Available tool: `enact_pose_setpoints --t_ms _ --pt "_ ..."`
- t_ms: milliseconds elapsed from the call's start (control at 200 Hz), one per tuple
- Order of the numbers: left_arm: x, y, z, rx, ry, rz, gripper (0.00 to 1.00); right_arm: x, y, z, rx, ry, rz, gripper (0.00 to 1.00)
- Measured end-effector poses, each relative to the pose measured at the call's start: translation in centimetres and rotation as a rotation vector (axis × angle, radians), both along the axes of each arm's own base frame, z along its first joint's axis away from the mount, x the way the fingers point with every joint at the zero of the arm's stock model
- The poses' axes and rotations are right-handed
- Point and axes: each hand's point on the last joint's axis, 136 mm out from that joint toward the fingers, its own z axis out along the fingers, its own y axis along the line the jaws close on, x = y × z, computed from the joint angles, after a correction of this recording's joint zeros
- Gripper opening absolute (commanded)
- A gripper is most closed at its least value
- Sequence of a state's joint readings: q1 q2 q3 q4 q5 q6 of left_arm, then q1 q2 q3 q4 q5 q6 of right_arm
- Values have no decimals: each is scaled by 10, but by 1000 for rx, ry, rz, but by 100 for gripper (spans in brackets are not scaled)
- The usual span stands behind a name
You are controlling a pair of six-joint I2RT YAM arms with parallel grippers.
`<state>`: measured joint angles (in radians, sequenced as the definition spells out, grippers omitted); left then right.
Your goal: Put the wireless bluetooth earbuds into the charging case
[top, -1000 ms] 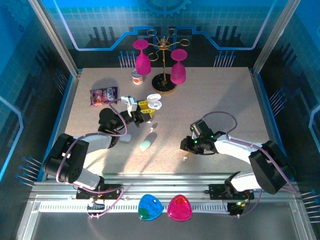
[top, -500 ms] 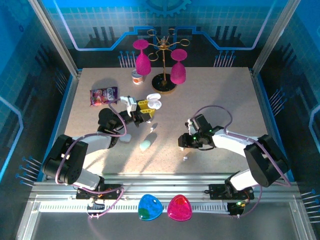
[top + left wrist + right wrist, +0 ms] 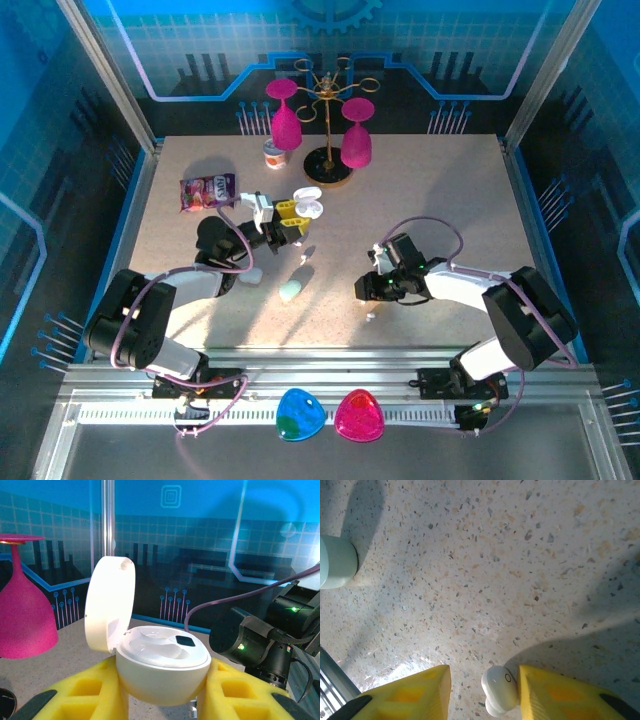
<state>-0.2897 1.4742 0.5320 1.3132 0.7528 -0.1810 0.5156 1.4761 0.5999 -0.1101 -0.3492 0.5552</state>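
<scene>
My left gripper [image 3: 291,222] is shut on the white charging case [image 3: 161,663], gripping its rounded body between the yellow fingers [image 3: 82,687]. The case's lid [image 3: 109,611] stands open and upright, and it is held above the table at centre-left [image 3: 308,205]. One white earbud [image 3: 500,690] lies on the speckled table between the fingers of my right gripper [image 3: 482,682]. It touches the right-hand finger [image 3: 555,695], with a wide gap to the other finger. From above, that earbud [image 3: 371,316] is a white speck just in front of the right gripper [image 3: 367,293].
A mint case [image 3: 290,291] lies on the table between the arms, also at the left edge [image 3: 335,562]. A small white piece [image 3: 304,258] lies nearby. Pink glasses on a gold rack [image 3: 328,130], a cup [image 3: 275,155] and a snack packet [image 3: 207,190] stand at the back.
My right gripper has shifted a little to the left and nearer, down over the earbud. The left gripper and the case have not moved.
</scene>
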Motion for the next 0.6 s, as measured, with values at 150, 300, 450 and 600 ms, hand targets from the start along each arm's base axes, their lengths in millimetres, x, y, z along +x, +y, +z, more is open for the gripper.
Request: enact_pose_setpoints --t_ms 150,300,450,600 --pt "0 0 0 0 0 0 22 -1 1 1 10 0 9 38" --pt "0 0 0 0 0 0 22 -3 5 0 29 10 24 37" --pt "-1 0 2 -2 -5 0 22 -5 8 1 47 16 38 37" --pt "-1 0 3 -2 -8 -1 22 -8 9 1 56 20 58 36"
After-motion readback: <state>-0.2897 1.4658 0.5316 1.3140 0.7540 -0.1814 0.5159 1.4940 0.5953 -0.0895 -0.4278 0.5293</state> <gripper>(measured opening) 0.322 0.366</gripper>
